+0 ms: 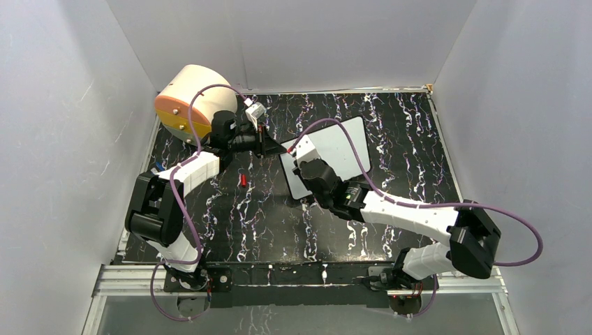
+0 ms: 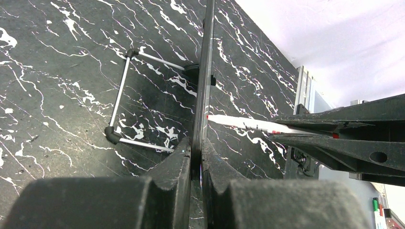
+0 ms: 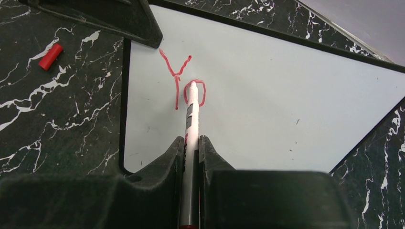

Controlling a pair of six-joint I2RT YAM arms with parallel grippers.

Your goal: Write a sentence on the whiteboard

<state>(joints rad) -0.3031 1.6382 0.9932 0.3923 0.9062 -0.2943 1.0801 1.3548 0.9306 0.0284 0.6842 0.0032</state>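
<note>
The whiteboard point(image 1: 334, 155) stands tilted in the middle of the table. It also shows in the right wrist view point(image 3: 267, 95) and edge-on in the left wrist view point(image 2: 206, 71). My left gripper point(image 1: 269, 145) point(image 2: 197, 155) is shut on the board's left edge. My right gripper point(image 1: 301, 156) point(image 3: 191, 141) is shut on a white marker point(image 3: 192, 112), whose tip touches the board. The sentence point(image 3: 184, 81) stands as a red "Y" and a round "o" near the board's top left corner. The marker point(image 2: 248, 125) also shows in the left wrist view.
A beige drum with an orange face point(image 1: 187, 102) lies at the back left. A red marker cap point(image 1: 242, 180) point(image 3: 50, 56) lies on the black marbled table left of the board. A thin wire stand point(image 2: 125, 98) sits behind the board. Grey walls enclose the table.
</note>
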